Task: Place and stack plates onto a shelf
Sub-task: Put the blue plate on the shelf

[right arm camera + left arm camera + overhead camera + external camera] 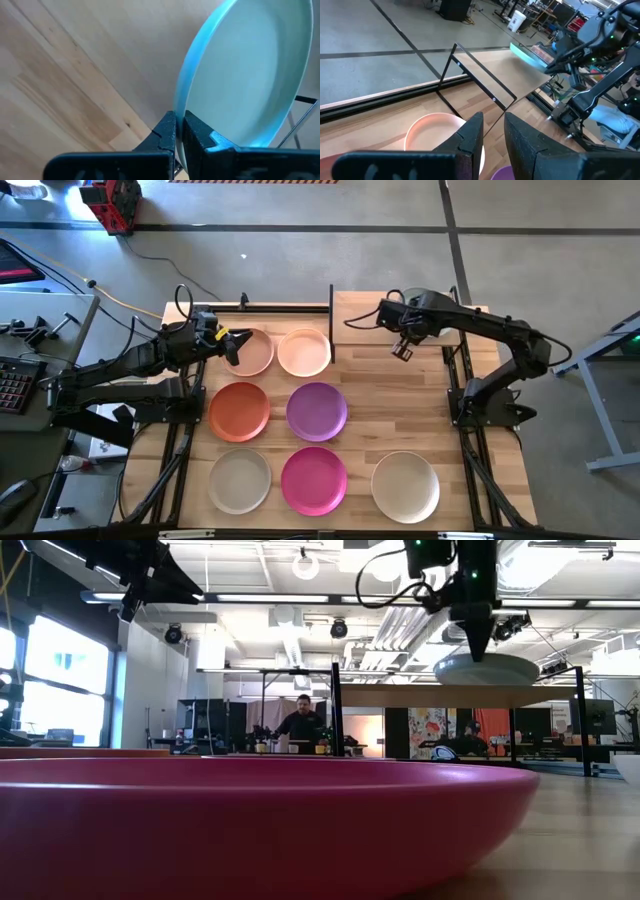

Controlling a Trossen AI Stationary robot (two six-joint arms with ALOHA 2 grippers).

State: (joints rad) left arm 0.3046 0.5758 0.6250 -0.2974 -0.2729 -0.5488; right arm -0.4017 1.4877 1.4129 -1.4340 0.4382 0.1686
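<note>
Over the shelf (400, 330) I hold the pale teal plate (250, 75) by its rim in my right end effector (179, 131), clamped thin; it could slip and fall edge-first.

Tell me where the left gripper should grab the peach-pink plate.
Probably the raised rim on the side nearest the left gripper, coming down from above, one finger inside, one outside. The peach-pink plate lies flat on the table, so only its rim offers a hold, and the cream plate crowds the far side. The right gripper holds the pale teal plate.
</note>
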